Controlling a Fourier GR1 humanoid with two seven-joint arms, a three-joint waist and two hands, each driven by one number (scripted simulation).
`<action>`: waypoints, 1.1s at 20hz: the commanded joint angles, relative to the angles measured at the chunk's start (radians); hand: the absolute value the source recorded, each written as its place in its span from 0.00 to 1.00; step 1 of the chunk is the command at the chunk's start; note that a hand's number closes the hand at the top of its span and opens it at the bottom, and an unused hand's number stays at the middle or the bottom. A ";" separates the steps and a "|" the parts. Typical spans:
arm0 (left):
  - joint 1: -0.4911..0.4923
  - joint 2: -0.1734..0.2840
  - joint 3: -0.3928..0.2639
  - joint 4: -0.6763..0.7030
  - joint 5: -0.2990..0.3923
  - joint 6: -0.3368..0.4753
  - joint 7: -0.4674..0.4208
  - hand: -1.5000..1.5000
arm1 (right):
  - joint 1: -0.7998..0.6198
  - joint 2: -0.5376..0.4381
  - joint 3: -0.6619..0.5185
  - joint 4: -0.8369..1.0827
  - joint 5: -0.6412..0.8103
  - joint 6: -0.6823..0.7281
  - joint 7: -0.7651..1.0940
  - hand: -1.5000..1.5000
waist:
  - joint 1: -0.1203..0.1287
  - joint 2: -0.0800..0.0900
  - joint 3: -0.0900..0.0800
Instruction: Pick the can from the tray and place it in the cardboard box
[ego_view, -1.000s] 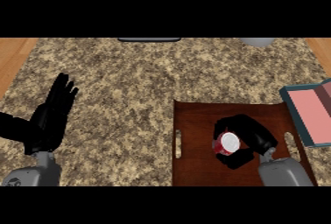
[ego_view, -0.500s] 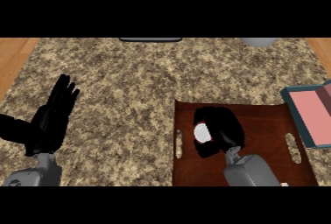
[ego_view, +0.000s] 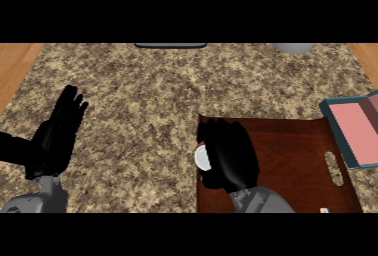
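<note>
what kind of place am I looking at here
Probably a kitchen counter: a speckled granite-like worktop edged with wood, a dark wooden tray lying on it, and an open box with a pink inside at the right edge.

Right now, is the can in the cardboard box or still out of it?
Out. The can sits in the right hand over the tray's left edge, apart from the box.

Speckled counter (ego_view: 162, 90) carries brown tray (ego_view: 295, 150), pink-lined box (ego_view: 358, 132) at right edge.
</note>
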 joint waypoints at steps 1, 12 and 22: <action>0.059 -0.038 -0.039 -0.035 -0.025 0.014 -0.020 0.50 | -0.037 0.005 0.001 -0.157 -0.001 0.010 0.101 1.00 | -0.002 -0.002 0.000; -0.009 0.005 0.006 0.003 -0.001 -0.001 0.016 0.50 | -0.176 -0.034 -0.289 -0.348 0.055 0.019 0.302 1.00 | -0.009 0.000 0.000; 0.007 -0.014 0.004 0.015 -0.009 -0.003 -0.035 0.50 | -0.203 -0.206 -0.688 -0.174 -0.147 -0.022 0.111 1.00 | 0.000 0.004 0.001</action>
